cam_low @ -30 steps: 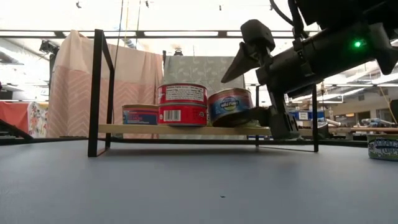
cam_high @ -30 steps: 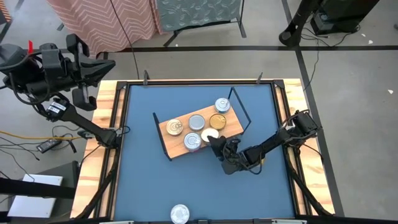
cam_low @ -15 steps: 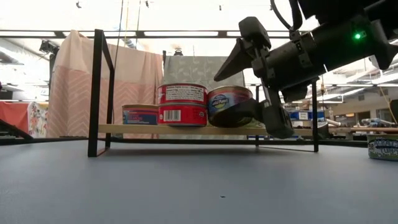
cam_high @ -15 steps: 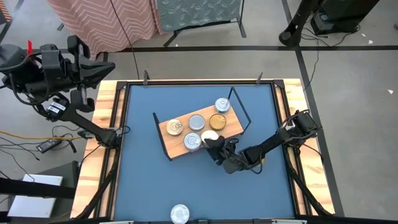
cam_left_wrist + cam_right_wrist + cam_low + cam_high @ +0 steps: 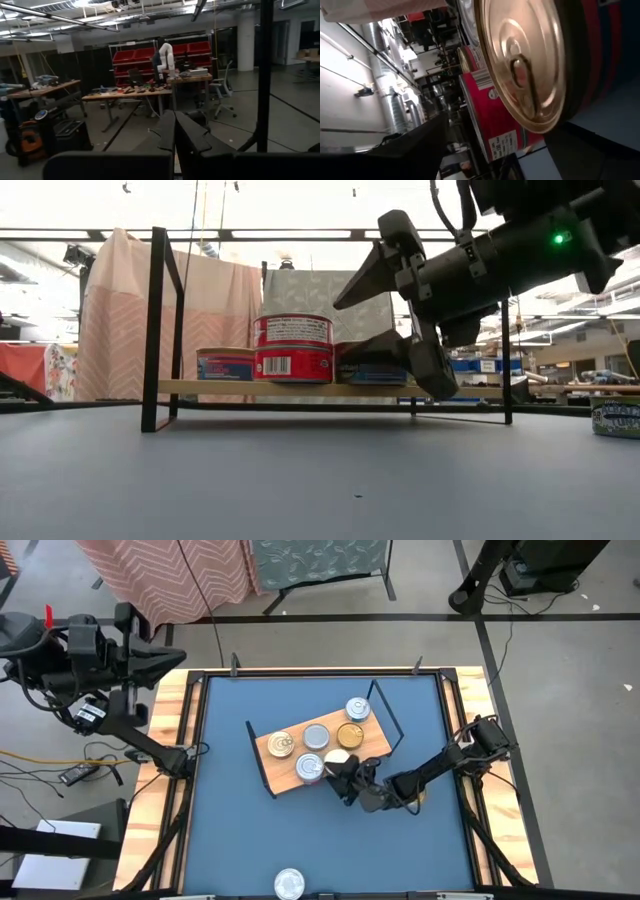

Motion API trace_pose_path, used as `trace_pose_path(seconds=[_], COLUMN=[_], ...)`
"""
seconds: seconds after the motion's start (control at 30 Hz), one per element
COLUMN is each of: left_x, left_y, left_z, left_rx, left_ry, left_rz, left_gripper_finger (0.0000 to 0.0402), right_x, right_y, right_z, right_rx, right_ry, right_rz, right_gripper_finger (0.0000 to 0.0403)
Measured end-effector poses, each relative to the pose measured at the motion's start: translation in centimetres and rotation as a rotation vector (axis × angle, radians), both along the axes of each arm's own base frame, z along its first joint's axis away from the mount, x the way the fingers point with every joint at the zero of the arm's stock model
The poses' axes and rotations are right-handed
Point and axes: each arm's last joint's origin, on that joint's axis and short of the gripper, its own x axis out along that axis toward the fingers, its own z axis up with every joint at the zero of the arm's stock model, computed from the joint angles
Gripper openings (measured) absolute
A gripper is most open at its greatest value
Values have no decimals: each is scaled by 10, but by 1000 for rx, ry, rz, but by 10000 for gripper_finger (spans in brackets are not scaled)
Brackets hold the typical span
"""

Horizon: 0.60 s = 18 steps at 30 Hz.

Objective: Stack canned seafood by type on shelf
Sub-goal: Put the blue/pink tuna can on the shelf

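The shelf (image 5: pixel 283 776), a light-wood board with black wire ends, stands mid-table and carries several tins of canned seafood with silver (image 5: pixel 316 736) and gold (image 5: pixel 281 744) lids. At its near right edge lies a gold-lidded tin (image 5: pixel 520 65), lid up on the board. My right gripper (image 5: pixel 340 332) is open there, level. One finger (image 5: pixel 365 280) is well above the lid and the other (image 5: pixel 400 360) is low in front of the tin's side. My left gripper (image 5: pixel 175 135) is shut and raised off the table's left edge (image 5: pixel 165 653). My right gripper's lower finger (image 5: pixel 400 360) lies in front of the gold-lidded tin's near side at board height, and I cannot tell whether it touches. The upper finger stands clear above the lid. The tin rests on the board.
Red-labelled tins (image 5: pixel 293 347) stand just left of the gripper on the board, with a lower blue-and-red tin (image 5: pixel 225 365) beyond. The shelf's black wire end (image 5: pixel 385 715) rises beside my right arm. One loose tin (image 5: pixel 289 883) lies at the table's near edge.
My right gripper has rolled at the wrist and edged toward the shelf. The tin between its fingers was tilted with one edge raised; it now lies lower and flat on the board, with the upper finger clear above it.
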Motion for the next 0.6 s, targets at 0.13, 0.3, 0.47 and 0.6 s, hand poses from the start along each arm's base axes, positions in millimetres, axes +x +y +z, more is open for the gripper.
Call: trace_pose_path(seconds=[0.13,0.3,0.47,0.6], left_x=[0,0,0,0], left_y=[-1,-1,-1,-1], left_z=[-2,-3,-3,-3], left_rx=[-8,-16,-17,-14], left_ry=[15,26,28,28], left_rz=[-22,-28,-33,-52], left_gripper_finger=[13,13,13,13], right_x=[-4,-6,-8,-8], right_y=[-2,1,1,-4], right_z=[1,2,-3,-6], right_rx=[12,10,-19,-45], right_ry=[-33,-26,42,83], right_rz=[5,27,51,34], right_gripper_finger=[325,325,325,325])
